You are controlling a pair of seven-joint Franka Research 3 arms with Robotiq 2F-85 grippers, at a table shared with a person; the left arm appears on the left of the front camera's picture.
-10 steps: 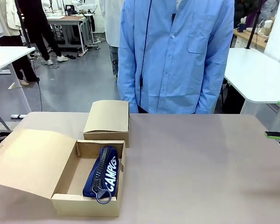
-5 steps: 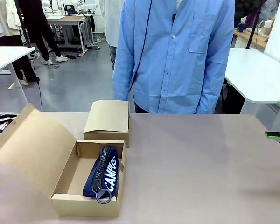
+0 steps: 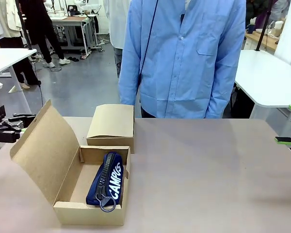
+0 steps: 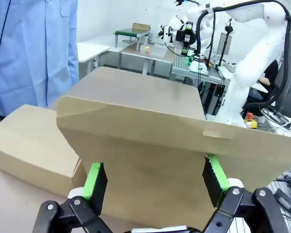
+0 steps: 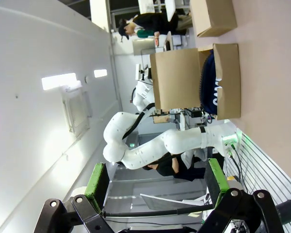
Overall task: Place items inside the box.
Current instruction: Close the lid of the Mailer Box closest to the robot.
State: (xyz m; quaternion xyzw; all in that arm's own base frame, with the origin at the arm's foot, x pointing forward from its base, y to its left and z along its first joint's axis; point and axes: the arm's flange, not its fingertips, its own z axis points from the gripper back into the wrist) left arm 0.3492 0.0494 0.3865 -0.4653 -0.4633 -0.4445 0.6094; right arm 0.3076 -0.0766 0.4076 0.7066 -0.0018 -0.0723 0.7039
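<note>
The box (image 3: 89,213) flap (image 3: 43,145) has swung up, left gripper (image 4: 153,182) spread behind it; right gripper (image 5: 153,182) gapes wide; pouch (image 3: 106,182) inside.

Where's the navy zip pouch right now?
Front view, robot's left: the navy zip pouch lies inside the larger open brown cardboard box, just in front of the smaller closed box.

Your front cam sits on the robot's side, looking across the surface (image 3: 208,170) at the person (image 3: 184,58) on the far side. The left wrist cam looks along its gripper (image 4: 155,179), right up close to the box (image 4: 150,145) flap. Your right wrist cam is rolled sideways, well back, sharing the box (image 5: 223,80) with both others.
</note>
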